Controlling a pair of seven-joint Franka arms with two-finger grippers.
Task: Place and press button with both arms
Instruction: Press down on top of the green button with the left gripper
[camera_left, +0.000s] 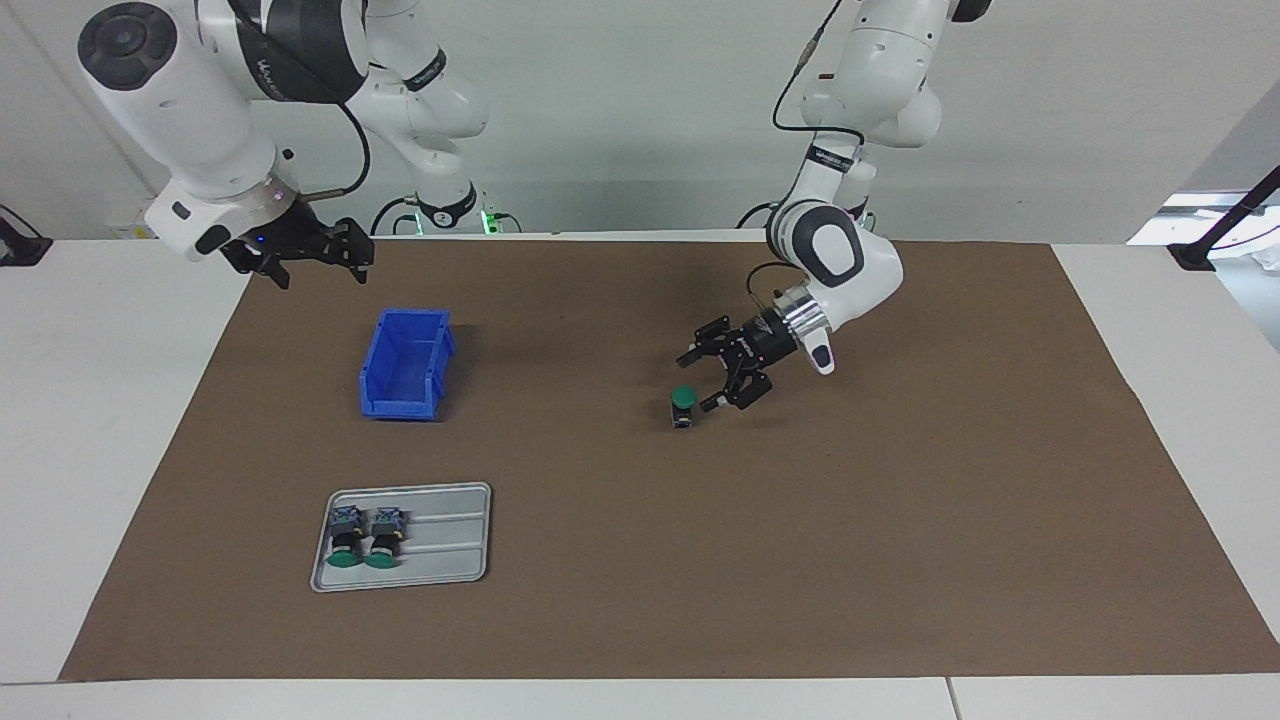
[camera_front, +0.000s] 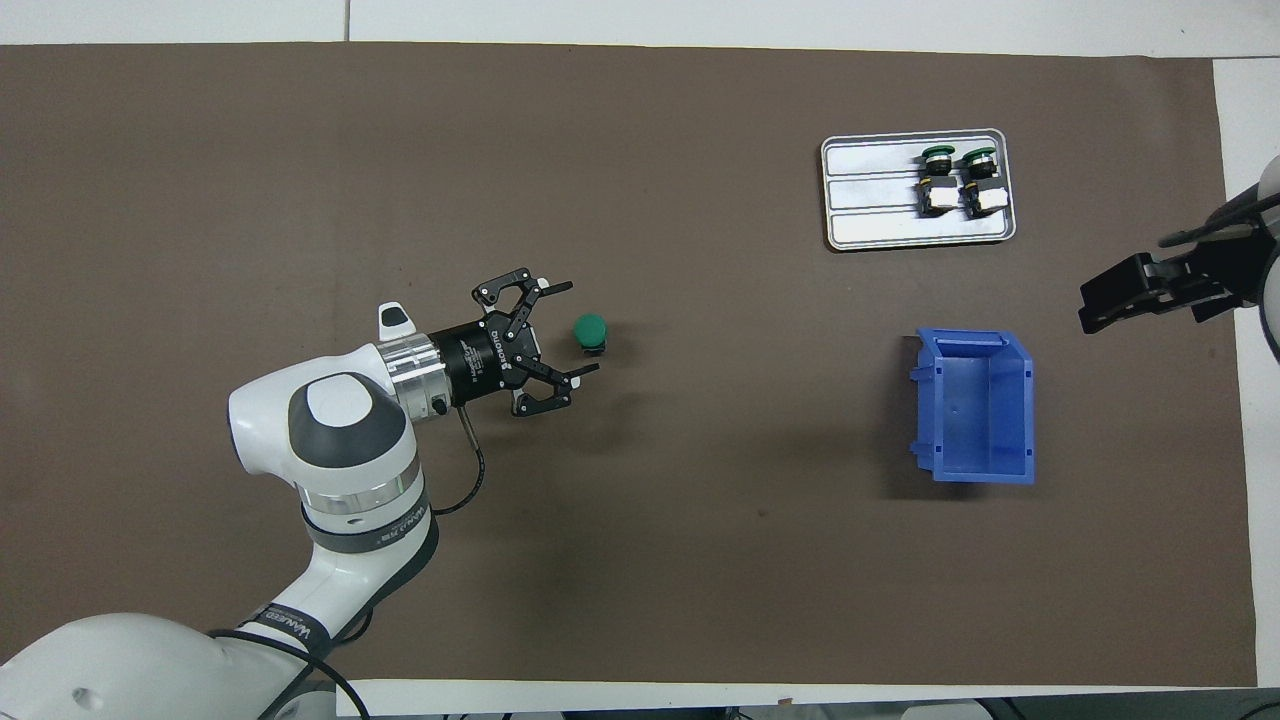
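Note:
The button (camera_left: 683, 402) stands upright on the brown mat, green cap up; it also shows in the overhead view (camera_front: 590, 328). My left gripper (camera_left: 698, 383) is open and empty. It hangs tilted just above the mat, beside the button toward the left arm's end, with its fingertips apart from the button. In the overhead view the left gripper (camera_front: 582, 327) has the cap just at the opening of its spread fingers. My right gripper (camera_left: 350, 255) waits in the air over the mat's edge at the right arm's end, also seen in the overhead view (camera_front: 1110, 295).
A blue bin (camera_left: 405, 362) stands open near the right gripper. A grey tray (camera_left: 450, 540), farther from the robots, holds two identical green-capped switches (camera_left: 365, 535) lying side by side. Brown mat (camera_left: 900, 520) covers the table.

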